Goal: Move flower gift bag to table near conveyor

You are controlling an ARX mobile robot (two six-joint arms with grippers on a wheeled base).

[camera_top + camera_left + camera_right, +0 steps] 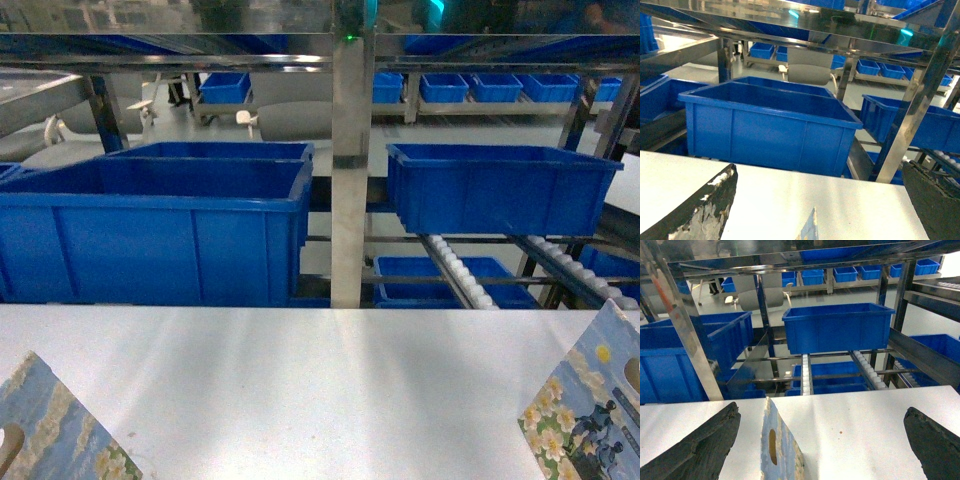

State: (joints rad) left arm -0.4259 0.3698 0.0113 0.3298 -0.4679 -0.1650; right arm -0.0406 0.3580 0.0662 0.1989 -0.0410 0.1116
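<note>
Our right hand hangs wide open over the tabletop, its dark fingers spread either side of a flower gift bag that stands upright between them, untouched; we judge the spread is kept to straddle the bag for a grasp or to clear it after setting down, we cannot tell which. Our left hand is likewise open, with only the tip of a second bag showing between its fingers. From the head view both bags sit at the near corners of the white tabletop. Beyond its far edge rises the conveyor, blue bins resting on its sloping rollers.
</note>
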